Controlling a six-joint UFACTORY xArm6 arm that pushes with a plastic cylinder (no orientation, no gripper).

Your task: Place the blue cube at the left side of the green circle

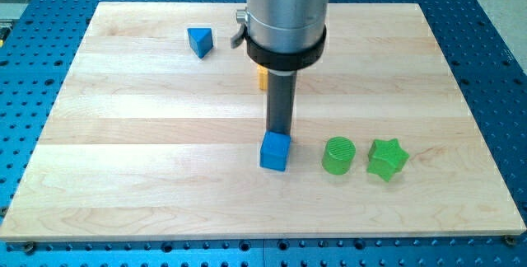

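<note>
The blue cube (275,152) sits on the wooden board (148,152) a little below the view's centre. The green circle, a short cylinder (338,155), stands to the cube's right with a gap of about one block width between them. My tip (278,133) is right behind the cube's top edge, touching or nearly touching it. The rod rises from there into the wide grey arm housing (288,11) at the view's top.
A green star (387,159) stands just right of the green circle. A blue triangular block (199,40) lies at the upper left. An orange block (262,77) is mostly hidden behind the rod. The board lies on a blue perforated table (33,77).
</note>
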